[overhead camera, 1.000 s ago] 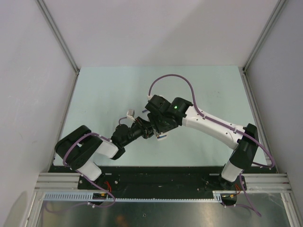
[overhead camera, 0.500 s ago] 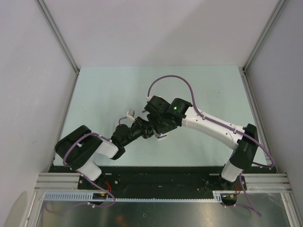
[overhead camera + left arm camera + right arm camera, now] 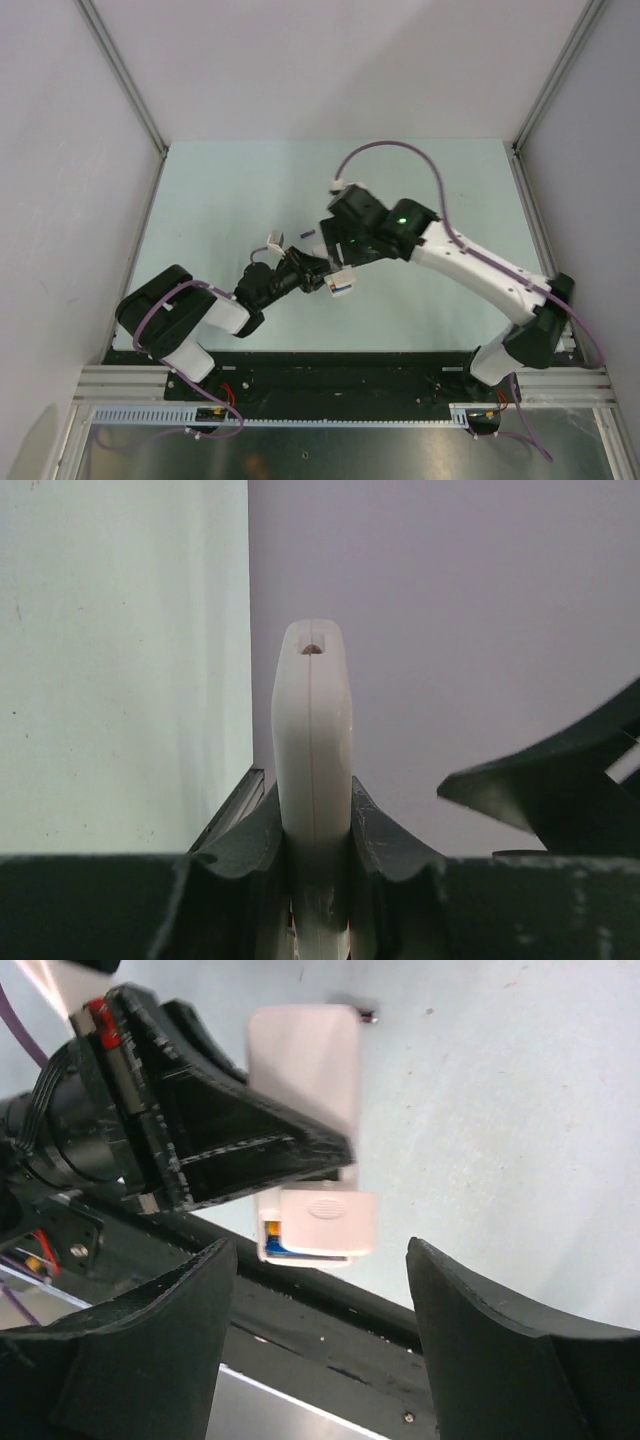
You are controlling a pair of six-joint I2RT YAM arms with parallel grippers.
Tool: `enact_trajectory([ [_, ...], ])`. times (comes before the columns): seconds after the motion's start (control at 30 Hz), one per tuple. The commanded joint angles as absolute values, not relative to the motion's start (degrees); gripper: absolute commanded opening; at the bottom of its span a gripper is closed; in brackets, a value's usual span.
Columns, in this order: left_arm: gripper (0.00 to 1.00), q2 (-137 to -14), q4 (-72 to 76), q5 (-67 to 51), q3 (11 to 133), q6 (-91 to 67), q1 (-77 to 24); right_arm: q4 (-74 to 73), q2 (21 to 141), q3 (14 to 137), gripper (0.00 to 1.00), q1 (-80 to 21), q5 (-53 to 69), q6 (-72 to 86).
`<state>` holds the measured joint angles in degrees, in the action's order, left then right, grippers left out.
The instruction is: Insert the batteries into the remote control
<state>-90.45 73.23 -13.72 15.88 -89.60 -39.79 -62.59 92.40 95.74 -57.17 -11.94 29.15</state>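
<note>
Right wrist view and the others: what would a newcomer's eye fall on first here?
First, the white remote control, clamped edge-on in the left end effector near the table's middle. Then the battery cover at its lower end in the right wrist view, ajar, with blue showing beneath. The right end effector stands open in front of it.

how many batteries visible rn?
2. One dark battery lies loose on the table beyond the remote; one blue battery peeks out of the remote's end. More may be hidden inside.
</note>
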Motion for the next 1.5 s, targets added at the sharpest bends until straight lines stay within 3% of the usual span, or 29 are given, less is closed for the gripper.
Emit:
enact_trajectory([
  [0.0, 0.0, -89.3, 85.43, -13.71, 16.35, -90.0, -38.59, -53.28, 81.31, 88.35, 0.75, -49.24, -5.04, 34.0],
  [0.13, 0.0, -87.98, 85.69, -13.97, 16.52, -89.65, -36.92, -43.96, 75.94, 78.85, 0.83, -42.02, 7.35, 36.91],
  [0.53, 0.0, -85.43, 86.13, -14.59, 18.9, -90.09, -34.63, -24.97, 74.44, 66.98, 0.83, -35.86, 25.57, 43.77],
  [1.47, 0.0, -81.48, 86.13, -14.85, 19.42, -90.18, -33.31, -17.41, 78.93, 61.17, 0.67, -35.33, 32.17, 46.41],
])
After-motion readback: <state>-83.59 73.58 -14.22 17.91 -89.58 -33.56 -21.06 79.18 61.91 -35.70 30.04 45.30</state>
